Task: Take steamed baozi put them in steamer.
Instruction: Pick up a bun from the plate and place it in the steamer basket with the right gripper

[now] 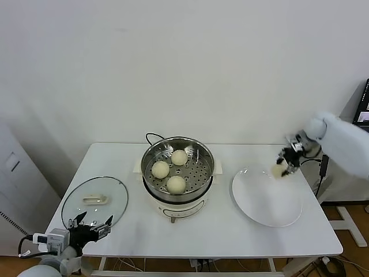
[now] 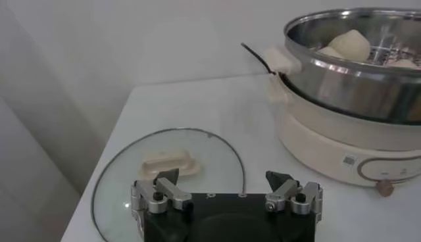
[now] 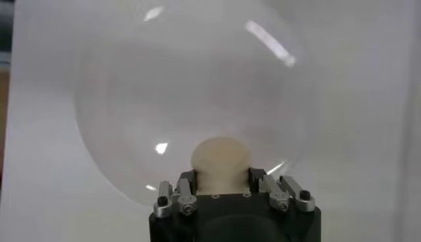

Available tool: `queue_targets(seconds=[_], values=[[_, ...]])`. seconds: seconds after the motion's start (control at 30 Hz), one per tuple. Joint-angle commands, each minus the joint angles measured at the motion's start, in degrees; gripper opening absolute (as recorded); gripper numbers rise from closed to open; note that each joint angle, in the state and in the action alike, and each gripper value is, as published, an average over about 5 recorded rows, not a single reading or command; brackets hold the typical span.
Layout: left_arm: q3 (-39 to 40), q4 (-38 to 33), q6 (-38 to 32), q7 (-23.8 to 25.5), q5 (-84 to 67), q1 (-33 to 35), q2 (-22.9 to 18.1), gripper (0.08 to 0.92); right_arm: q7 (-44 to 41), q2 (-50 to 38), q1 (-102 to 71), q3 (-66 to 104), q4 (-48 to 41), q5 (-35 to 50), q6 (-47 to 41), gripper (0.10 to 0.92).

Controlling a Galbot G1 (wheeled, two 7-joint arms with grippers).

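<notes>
The right pincer (image 1: pixel 283 167) is clamped on the fourth baozi (image 3: pixel 220 161), which is squeezed between the two fingers (image 3: pixel 187 182) and held up over the far right edge of the white plate (image 1: pixel 265 202), apart from its surface as far as can be told. From the right wrist view the bun is seen bulging out past the fingertips with the plate's bare glossy middle behind it. To the left of the plate, the steamer (image 1: pixel 203 151) is parked on its cream cooker base (image 1: pixel 173 209) in the middle of the table (image 1: pixel 230 236), and three baozi are already sat on the perforated floor: one at the back (image 1: pixel 179 157), one on the left (image 1: pixel 160 169) and one at the front (image 1: pixel 176 184), none of them touching. A black cord (image 1: pixel 151 137) is looped behind the pot. Way over at the near left corner, the left pincer (image 1: pixel 89 226) is hanging with its fingers spread wide and nothing between them, just at the near rim of the glass lid (image 1: pixel 112 187), which is lying flat with its cream handle (image 1: pixel 95 199) up.
</notes>
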Motion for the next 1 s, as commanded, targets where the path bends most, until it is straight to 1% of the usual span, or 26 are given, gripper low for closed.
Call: queue_targets(seconds=[0.03, 0.23, 0.33, 0.53, 0.8, 1.0], values=[[0.4, -0.3, 0.2, -0.2, 0.4, 0.1, -0.2, 0.823, 2.8, 1.4, 26.3, -27.9, 18.9, 28.2, -13.4, 0.492], [0.4, -0.7, 0.2, -0.4, 0.5, 0.0, -0.1, 0.823, 7.2, 5.6, 30.6, -31.6, 23.3, 39.8, -19.5, 0.492], [0.6, -0.8, 0.1, -0.5, 0.5, -0.1, -0.1, 0.823, 9.5, 7.2, 30.6, -31.0, 24.3, 42.9, -22.0, 0.492], [1.0, -0.8, 0.1, -0.5, 0.5, -0.3, 0.0, 0.823, 12.7, 11.3, 28.5, -28.5, 24.8, 44.4, -26.2, 0.492], [1.2, -0.7, 0.1, -0.7, 0.6, -0.2, -0.2, 0.823, 16.5, 15.7, 25.2, -26.2, 24.9, 45.0, -29.2, 0.492], [1.3, -0.6, 0.1, -0.6, 0.6, -0.4, -0.3, 0.823, 21.0, 18.5, 21.7, -24.3, 24.8, 44.4, -32.0, 0.492]])
